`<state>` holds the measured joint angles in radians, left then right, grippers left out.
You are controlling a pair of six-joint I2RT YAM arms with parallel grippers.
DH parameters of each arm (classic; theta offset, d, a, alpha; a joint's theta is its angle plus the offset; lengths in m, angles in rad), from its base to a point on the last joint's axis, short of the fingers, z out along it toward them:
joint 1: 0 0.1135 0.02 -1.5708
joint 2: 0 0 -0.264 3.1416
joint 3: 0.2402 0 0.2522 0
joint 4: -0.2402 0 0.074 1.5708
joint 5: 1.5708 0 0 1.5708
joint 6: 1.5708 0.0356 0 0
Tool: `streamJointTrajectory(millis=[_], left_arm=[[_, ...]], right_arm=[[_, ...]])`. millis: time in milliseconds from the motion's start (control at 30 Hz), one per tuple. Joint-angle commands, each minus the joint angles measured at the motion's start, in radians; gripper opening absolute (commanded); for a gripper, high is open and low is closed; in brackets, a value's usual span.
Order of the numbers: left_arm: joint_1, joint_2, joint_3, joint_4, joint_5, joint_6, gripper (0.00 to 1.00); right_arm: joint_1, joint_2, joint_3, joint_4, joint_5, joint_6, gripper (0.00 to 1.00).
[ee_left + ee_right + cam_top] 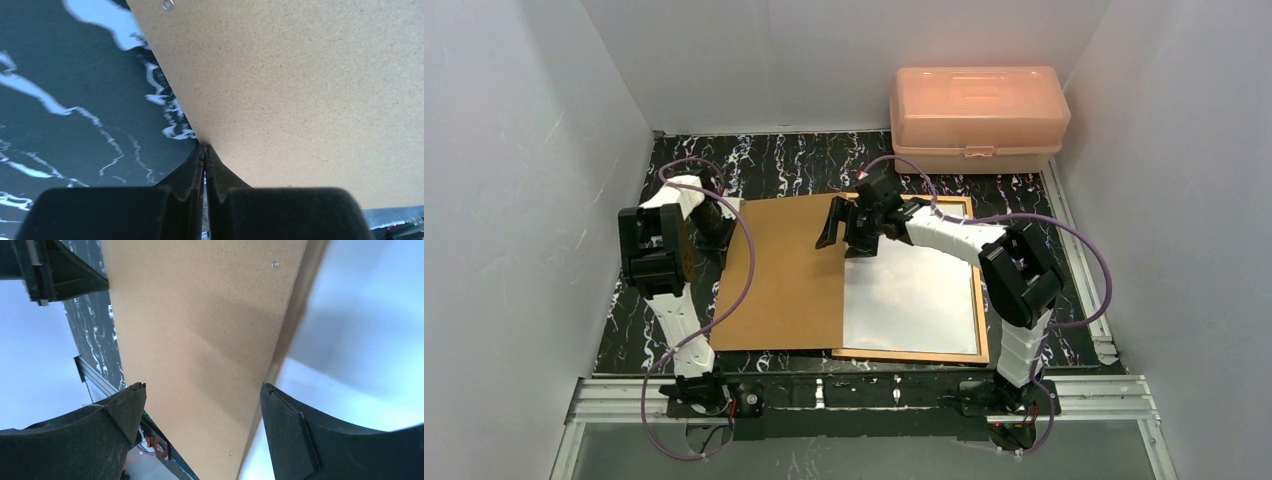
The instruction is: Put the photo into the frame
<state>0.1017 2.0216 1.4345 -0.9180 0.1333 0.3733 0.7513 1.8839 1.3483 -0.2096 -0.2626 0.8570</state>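
The frame (914, 356) lies flat at the right, its thin orange-brown rails showing at the near and far sides. A white sheet (914, 300) fills it; it looks like the photo's plain back, with no printed side showing. It also shows in the right wrist view (360, 330). My right gripper (849, 238) is open and empty and hovers over the frame's left side (201, 386), where the brown backing board (789, 275) overlaps it. My left gripper (719, 225) is shut, its tips (204, 148) touching the board's left edge (300, 90).
A pink plastic box (977, 118) stands at the back right. The black marbled mat (764, 160) ends at white walls on the left, back and right. A metal rail (864, 392) runs along the near edge by the arm bases.
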Motion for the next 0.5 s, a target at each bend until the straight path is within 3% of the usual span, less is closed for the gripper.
streamJointTrajectory(millis=[0, 133, 467], left_arm=[[-0.086, 0.057, -0.019, -0.025, 0.195, -0.040, 0.00], [-0.135, 0.057, -0.014, -0.027, 0.193, -0.050, 0.00], [-0.141, 0.068, -0.018, -0.021, 0.141, -0.058, 0.00]], right_arm=[[-0.003, -0.103, -0.057, 0.153, -0.049, 0.042, 0.90], [-0.032, -0.140, -0.140, 0.170, -0.055, 0.043, 0.89], [-0.085, -0.132, -0.256, 0.163, -0.096, -0.018, 0.85]])
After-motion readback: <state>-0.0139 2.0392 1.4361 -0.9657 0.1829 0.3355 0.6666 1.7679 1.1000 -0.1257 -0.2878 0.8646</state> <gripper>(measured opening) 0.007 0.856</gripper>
